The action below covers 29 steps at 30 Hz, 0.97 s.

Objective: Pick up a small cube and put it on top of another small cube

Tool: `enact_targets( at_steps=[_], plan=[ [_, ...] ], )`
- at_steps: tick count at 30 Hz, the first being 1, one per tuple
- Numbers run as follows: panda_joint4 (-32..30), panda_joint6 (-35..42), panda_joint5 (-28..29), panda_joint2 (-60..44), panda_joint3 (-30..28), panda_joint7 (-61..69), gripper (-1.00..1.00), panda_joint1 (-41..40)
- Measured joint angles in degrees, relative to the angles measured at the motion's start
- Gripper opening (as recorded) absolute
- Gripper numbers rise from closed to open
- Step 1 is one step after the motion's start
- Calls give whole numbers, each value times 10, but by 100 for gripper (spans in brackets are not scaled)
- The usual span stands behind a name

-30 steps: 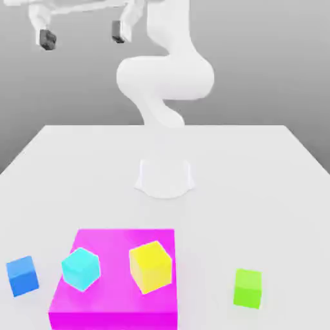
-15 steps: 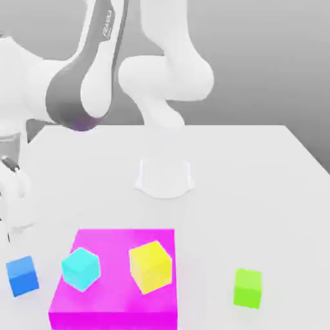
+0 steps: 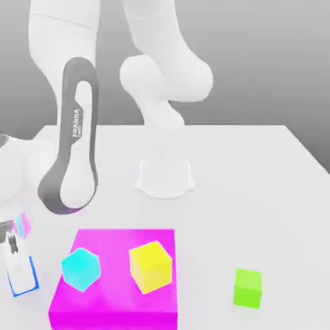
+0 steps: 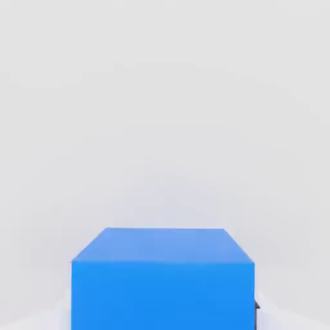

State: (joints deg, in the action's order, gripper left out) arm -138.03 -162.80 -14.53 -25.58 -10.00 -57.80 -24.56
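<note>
The small blue cube [image 3: 26,287] rests on the white table near the exterior view's lower left corner. My gripper [image 3: 19,274] has come down over it, and its white fingers cover most of the cube. In the hand view the blue cube [image 4: 164,278] sits close up between the fingers, with a dark finger pad [image 4: 256,307] against one side. The gripper is shut on it. A small cyan cube [image 3: 80,269] and a yellow cube [image 3: 151,266] stand on a flat magenta block [image 3: 116,312]. A small green cube [image 3: 247,287] sits on the table to the exterior view's right.
The arm's white base [image 3: 165,177] stands mid-table behind the magenta block. The forearm [image 3: 71,161] hangs over the table's left part in the exterior view. The table's near edge lies out of the exterior view.
The arm swung down from high up to the blue cube at the exterior view's left. The gripper went from open above the cube to shut around it.
</note>
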Motion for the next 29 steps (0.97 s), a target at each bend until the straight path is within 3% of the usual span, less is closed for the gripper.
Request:
enact_targets(
  at_steps=[5,10,20,25,26,29],
  plan=[
    [-16,65,48,87,-34,-33,-100,28],
    [12,107,52,155,26,-28,-100,85],
    [-54,246,122,328,103,-179,-100,209],
    [-90,178,144,278,106,-213,-100,205],
    [-94,163,144,266,105,-214,100,207],
    [-94,163,144,266,105,-214,100,207]
  ],
)
